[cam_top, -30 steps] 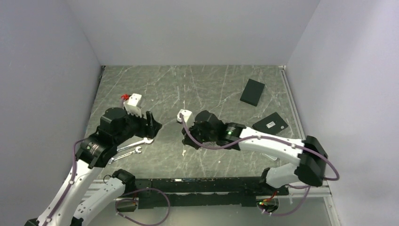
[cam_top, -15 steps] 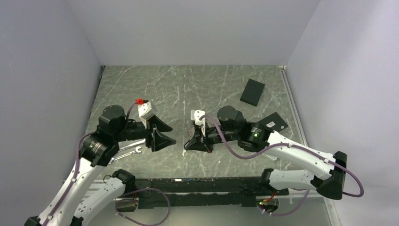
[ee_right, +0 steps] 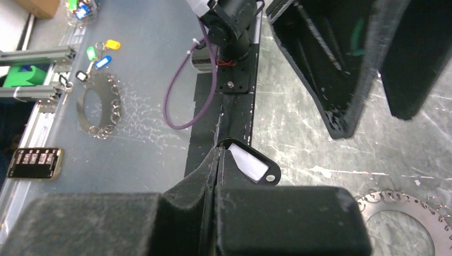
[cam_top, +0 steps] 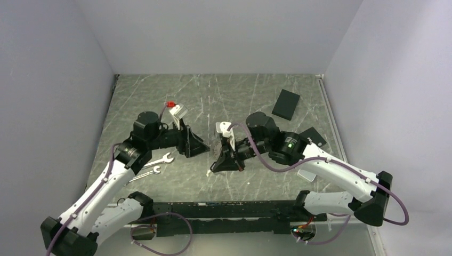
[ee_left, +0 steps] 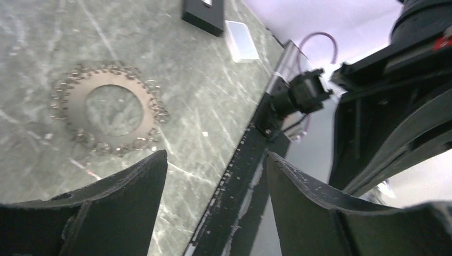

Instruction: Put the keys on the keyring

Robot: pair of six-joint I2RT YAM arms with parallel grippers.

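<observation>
Since the earlier frames the left arm (cam_top: 101,184) has swung inward, carrying its gripper away from the near rail toward the middle of the grey-green marbled table (cam_top: 240,90). The right arm (cam_top: 330,168) has shifted a little in the last half second. Both wrists now face each other over the same patch of table.

The left gripper (ee_left: 213,176) hangs tilted, its black fingers spread wide with nothing between them. The right gripper (ee_right: 216,160) has its fingers pressed together, pinching one end of a black-framed plastic key tag with a white label window (ee_right: 250,166). The tag's free end, with its small eyelet, sticks out past the fingertips.

The flat silver-grey metal keyring with a toothed outer edge and a large round hole (ee_left: 77,95) lies flat on the table, ahead of the left fingers and apart from them. From the right wrist only part of the keyring (ee_right: 373,207) shows, at the lower corner, near the key tag but not touching it. From above part of it shows between the grippers.

This closing-in reads as the set-up for threading: the left gripper arriving to steady or lift the keyring, the right one ready with the key tag. As far as these views show, the tag is not on it yet.
</observation>
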